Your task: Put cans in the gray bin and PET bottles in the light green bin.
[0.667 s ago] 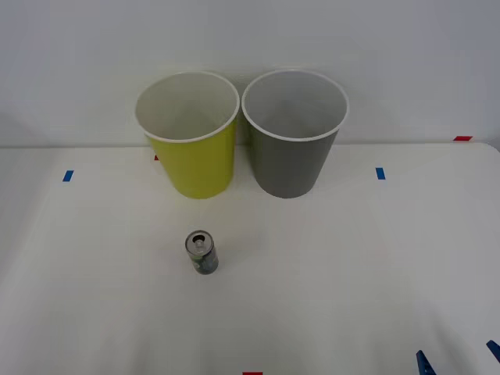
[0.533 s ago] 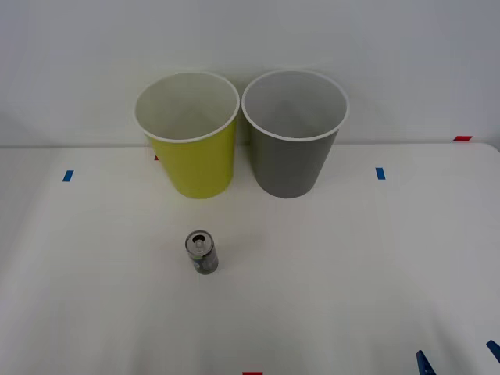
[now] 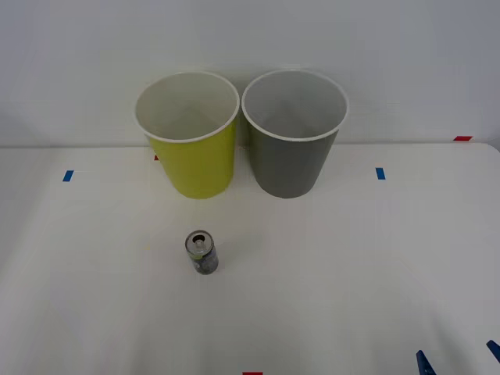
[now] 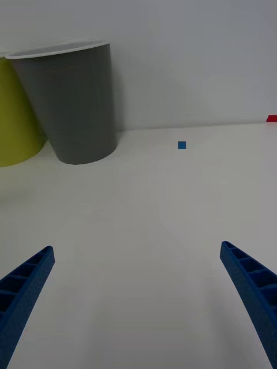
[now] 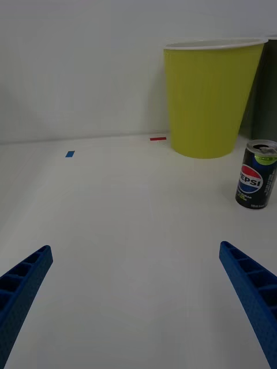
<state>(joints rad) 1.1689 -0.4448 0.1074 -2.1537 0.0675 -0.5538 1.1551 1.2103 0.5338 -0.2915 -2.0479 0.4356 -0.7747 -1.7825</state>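
My front camera is looking down and forward over the surface (image 3: pixel 351 273) from above my arms, facing the wall and both bins. My right wrist camera is sitting low, looking out level between my right tool (image 4: pixel 138 300) toward the gray bin (image 4: pixel 72 104) ahead. My left wrist camera is doing likewise past my left tool (image 5: pixel 135 300), facing the light green bin (image 5: pixel 210 98) and the can (image 5: pixel 255 182). All three are sharing the bins.
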